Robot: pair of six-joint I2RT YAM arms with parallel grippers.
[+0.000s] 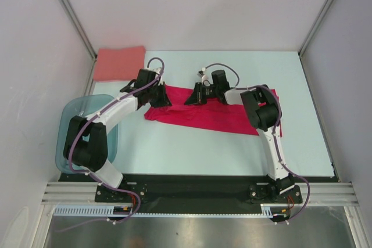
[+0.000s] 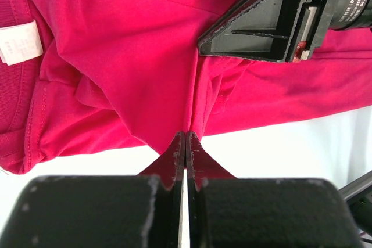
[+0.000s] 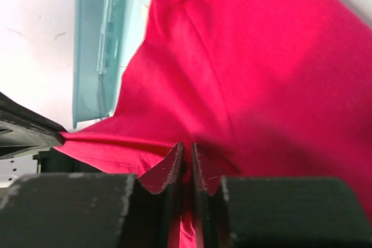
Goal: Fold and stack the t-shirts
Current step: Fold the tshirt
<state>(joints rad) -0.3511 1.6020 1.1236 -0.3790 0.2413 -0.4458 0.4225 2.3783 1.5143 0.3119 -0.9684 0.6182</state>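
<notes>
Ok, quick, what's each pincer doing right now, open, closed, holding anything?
Left pincer: closed, pinching the red t-shirt.
Right pincer: closed on the red t-shirt too.

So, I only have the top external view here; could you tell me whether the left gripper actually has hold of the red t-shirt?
Observer: Yes. In the left wrist view, the left gripper is shut on a raised fold of the red t-shirt.
Operator: Thank you. And the right one?
Observer: The right wrist view shows the right gripper closed, with red cloth pinched in it as well.
Operator: Is any label showing near the left grip?
Observer: A white label lies on the cloth at the left edge of the left wrist view, well apart from the pinch.
</notes>
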